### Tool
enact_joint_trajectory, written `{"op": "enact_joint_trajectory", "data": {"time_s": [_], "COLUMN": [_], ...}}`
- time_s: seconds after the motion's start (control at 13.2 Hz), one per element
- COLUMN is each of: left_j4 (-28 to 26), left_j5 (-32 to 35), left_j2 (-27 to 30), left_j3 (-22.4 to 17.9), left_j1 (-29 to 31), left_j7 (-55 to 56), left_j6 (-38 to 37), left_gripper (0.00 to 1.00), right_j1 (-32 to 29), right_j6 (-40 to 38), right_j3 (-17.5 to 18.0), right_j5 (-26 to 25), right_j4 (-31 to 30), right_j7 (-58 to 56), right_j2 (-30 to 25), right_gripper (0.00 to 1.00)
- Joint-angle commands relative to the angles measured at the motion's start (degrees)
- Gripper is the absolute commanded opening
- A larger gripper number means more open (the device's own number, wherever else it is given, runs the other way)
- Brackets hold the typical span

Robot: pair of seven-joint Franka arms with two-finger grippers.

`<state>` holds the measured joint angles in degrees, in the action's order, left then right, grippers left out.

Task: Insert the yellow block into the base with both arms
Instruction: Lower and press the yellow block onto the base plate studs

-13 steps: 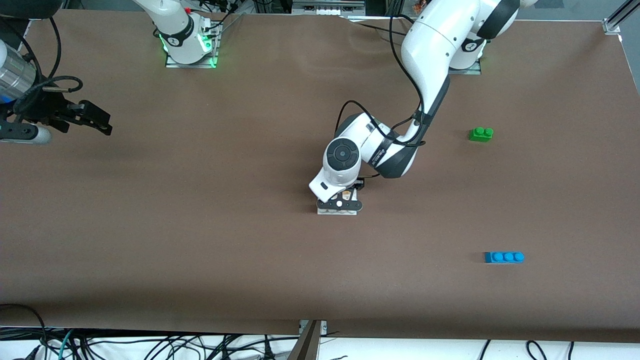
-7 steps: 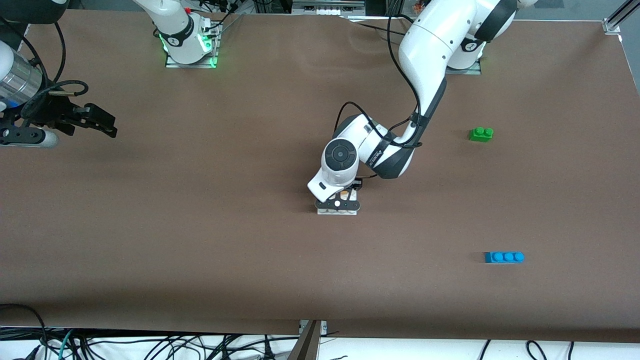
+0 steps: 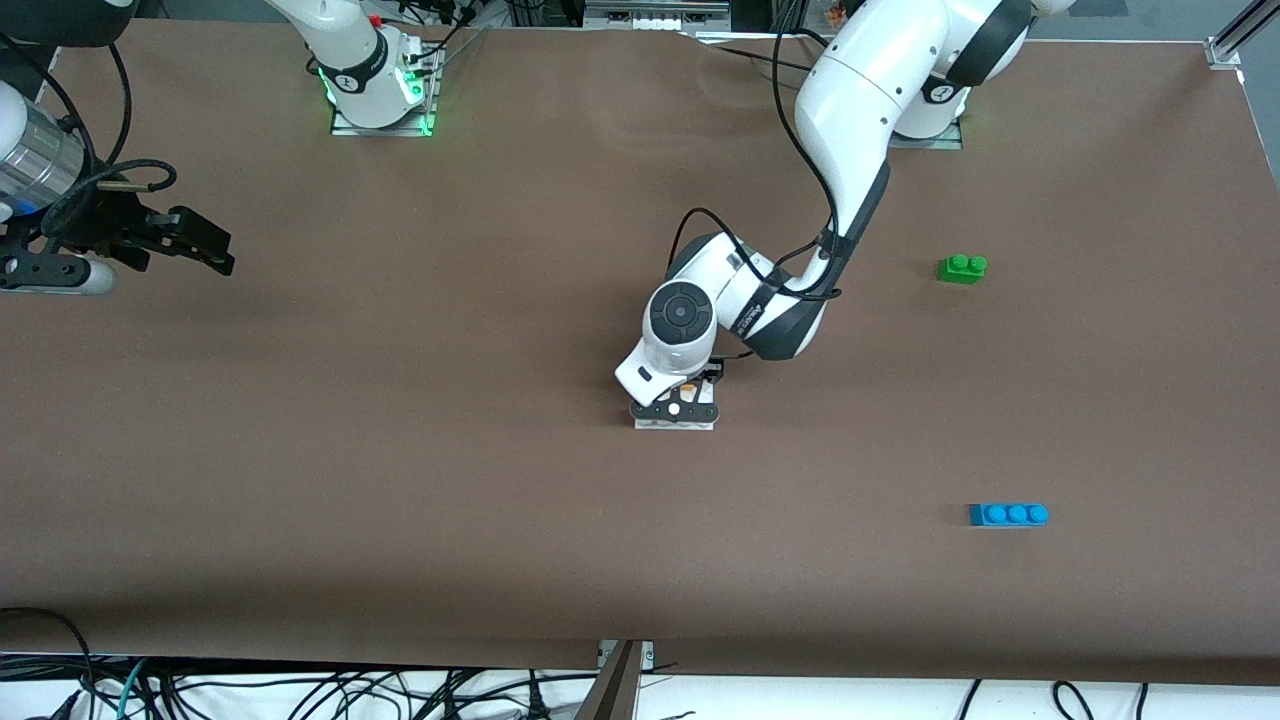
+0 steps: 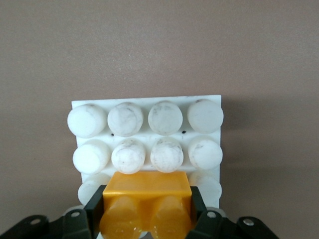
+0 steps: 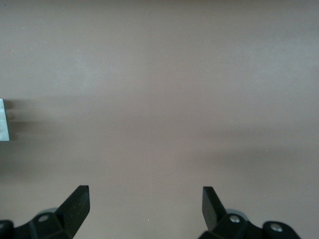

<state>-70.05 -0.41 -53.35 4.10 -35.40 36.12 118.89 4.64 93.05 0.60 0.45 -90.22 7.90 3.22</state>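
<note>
My left gripper (image 3: 683, 400) is down over the white studded base (image 3: 675, 422) at the middle of the table and is shut on the yellow block (image 4: 146, 201). In the left wrist view the block sits between my black fingers (image 4: 94, 209), over the base's (image 4: 144, 107) row of studs closest to my wrist, with two stud rows showing free. In the front view only a speck of the yellow block (image 3: 689, 384) shows under the wrist. My right gripper (image 3: 205, 248) is open and empty, up over the right arm's end of the table, waiting; it also shows in the right wrist view (image 5: 146, 198).
A green two-stud brick (image 3: 962, 267) lies toward the left arm's end of the table. A blue three-stud brick (image 3: 1008, 514) lies nearer the front camera at that same end. The left arm's elbow and black cables arch over the table above the base.
The left wrist has shifted slightly toward the right arm's end and settled lower over the base. The right gripper shifted a little a second ago and has held still since.
</note>
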Motion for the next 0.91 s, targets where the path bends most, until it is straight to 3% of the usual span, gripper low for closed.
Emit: {"op": "enact_joint_trajectory", "data": {"time_s": [0.0,0.3,0.53,0.84], "left_j4": [1.32,1.41,1.67,1.75], "left_j5": [-1.09,-1.26,-1.18,-1.18], "left_j2": [-0.01,2.80,10.25,22.65], "left_j3": [-0.67,-0.49,-1.10,-0.93], "left_j1": [-0.64,-0.64,0.32,8.57], "left_j7": [-0.44,0.18,0.00,-1.22], "left_j6": [-0.77,-1.91,-11.46,-27.27], "left_gripper": [1.00,1.00,1.00,1.00], "right_j1": [0.11,0.54,0.72,0.72], "right_j6": [-0.41,-0.41,-0.41,-0.41], "right_j3": [0.28,0.37,0.37,0.37], "right_j5": [0.87,0.87,0.87,0.87], "right_j4": [1.19,1.19,1.19,1.19], "right_j7": [-0.70,-0.61,-0.61,-0.61], "right_j2": [0.30,0.30,0.30,0.30], "right_gripper": [1.00,1.00,1.00,1.00]}}
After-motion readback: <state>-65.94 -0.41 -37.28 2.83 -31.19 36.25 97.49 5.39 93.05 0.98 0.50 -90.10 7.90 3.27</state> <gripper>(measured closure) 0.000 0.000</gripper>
